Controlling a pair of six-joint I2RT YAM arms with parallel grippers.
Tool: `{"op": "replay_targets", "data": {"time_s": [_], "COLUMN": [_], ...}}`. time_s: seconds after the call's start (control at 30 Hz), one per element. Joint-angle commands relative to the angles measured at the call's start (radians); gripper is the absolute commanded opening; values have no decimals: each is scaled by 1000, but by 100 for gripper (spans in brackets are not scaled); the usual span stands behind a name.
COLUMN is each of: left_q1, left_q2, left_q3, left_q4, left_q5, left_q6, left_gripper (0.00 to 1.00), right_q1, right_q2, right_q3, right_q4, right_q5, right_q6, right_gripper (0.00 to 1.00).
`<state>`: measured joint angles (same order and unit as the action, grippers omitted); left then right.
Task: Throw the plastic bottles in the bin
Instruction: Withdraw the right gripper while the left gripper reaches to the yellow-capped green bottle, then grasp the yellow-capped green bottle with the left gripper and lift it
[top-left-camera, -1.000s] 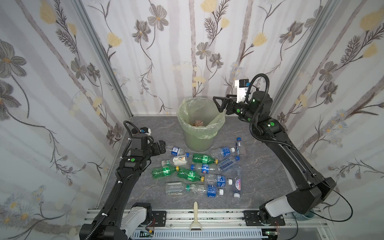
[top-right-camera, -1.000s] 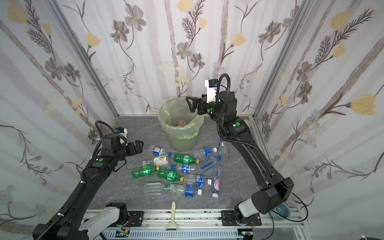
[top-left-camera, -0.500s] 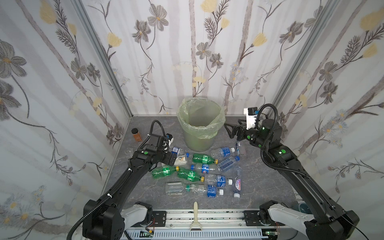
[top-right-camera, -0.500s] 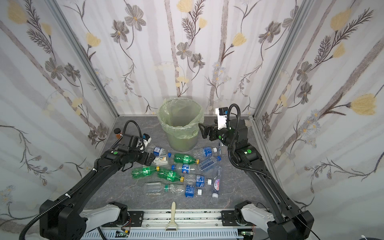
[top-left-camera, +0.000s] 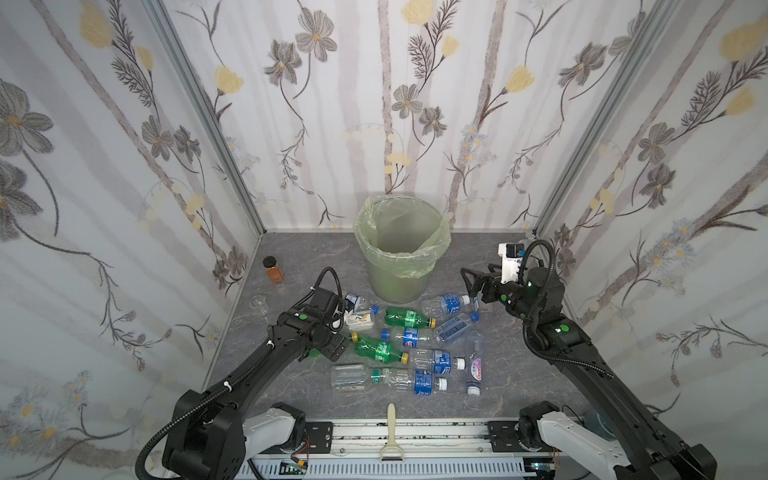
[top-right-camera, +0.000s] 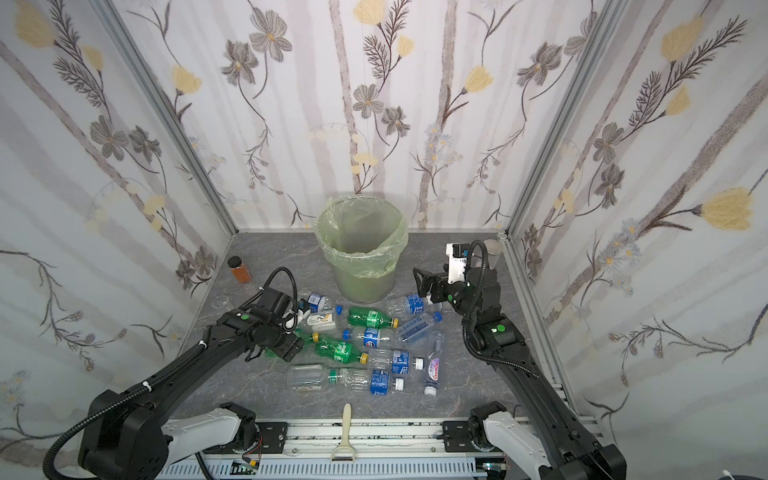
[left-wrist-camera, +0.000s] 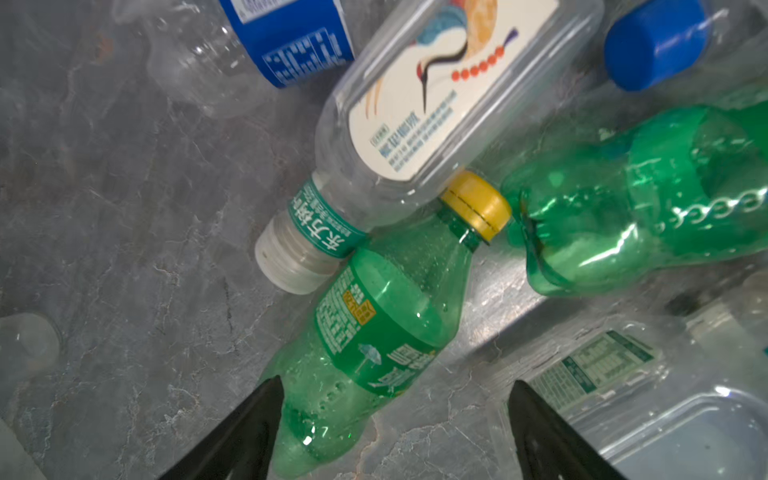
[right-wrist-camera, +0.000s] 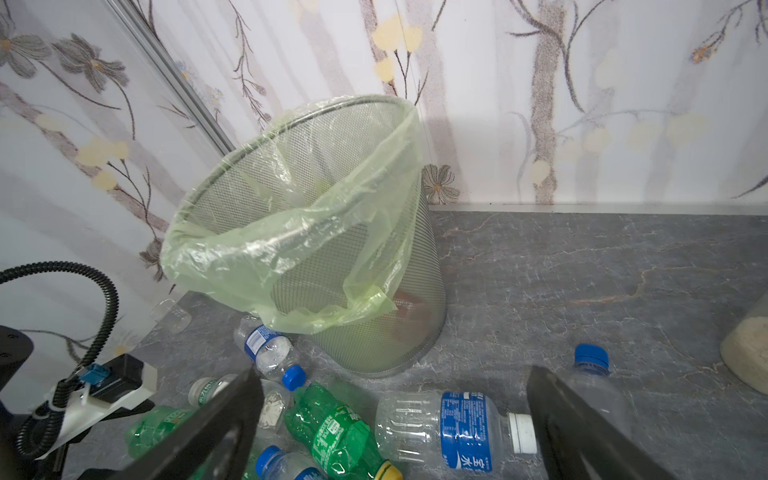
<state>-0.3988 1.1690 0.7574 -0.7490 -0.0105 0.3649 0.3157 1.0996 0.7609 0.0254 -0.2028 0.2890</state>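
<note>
While left end effector (left-wrist-camera: 395, 380) gapes astride green bottle (left-wrist-camera: 386, 324), right end effector (right-wrist-camera: 395, 370) apart (near bin (right-wrist-camera: 415, 270) wall)

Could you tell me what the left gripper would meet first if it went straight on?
Most likely the green plastic bottle with the yellow cap, lying between the open jaws of the left gripper.

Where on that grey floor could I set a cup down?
Bare floor: between the amber jar and the bin; right of the bin along the back wall; between the bottles and the right arm. Before the bin, bottles crowd it.
</note>
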Motion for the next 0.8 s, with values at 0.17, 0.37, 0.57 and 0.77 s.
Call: {"op": "replay_targets", "data": {"time_s": [0.17,0.37,0.57,0.77], "left_q1": [-62,-101,-103,-105], "left_q2": [-4,72,198,315], "left_q3": [-67,-50,-12,38], "left_q4": [10,35,62,63], "left_q5": [-102,-178,-186,-172], "left_q6": [49,62,60,57], "left_gripper": [86,85,75,64], "right_q1": [-5,-7,-7,-10], "right_q2": [-47,-81,-104,-126], "right_q3": [-134,-179,-198,-211], "right_q4": [112,149,149,138], "right_q5": [28,14,0,2], "right_q6": [38,53,53,49], "right_gripper": [100,100,100,100]}}
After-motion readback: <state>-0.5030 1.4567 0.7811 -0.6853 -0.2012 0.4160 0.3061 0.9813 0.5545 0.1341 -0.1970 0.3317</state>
